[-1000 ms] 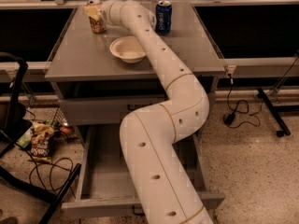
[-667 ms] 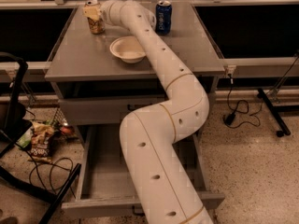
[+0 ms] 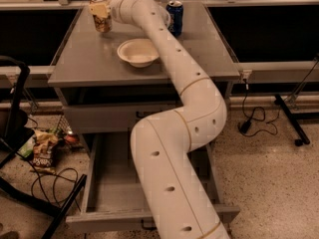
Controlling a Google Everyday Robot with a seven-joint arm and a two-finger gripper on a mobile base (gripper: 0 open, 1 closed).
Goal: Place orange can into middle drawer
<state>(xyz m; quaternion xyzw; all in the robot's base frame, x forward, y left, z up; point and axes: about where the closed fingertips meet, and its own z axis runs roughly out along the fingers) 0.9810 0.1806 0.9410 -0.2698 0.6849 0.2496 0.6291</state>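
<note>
Orange can upright at the table's eleven o'clock corner, gripper against its three o'clock side; it is gripped. Lift straight, swing clear of the bowl at centre and blue can at one o'clock, then lower into the open middle drawer at six. Beyond: speckled floor, snack bag at eight o'clock, cable at three.

Your white arm comes up from the 6 o'clock edge, bends at a thick elbow just toward 3 o'clock of centre, then reaches long and straight to 11 o'clock, where the wrist points your end effector toward 9 o'clock.
</note>
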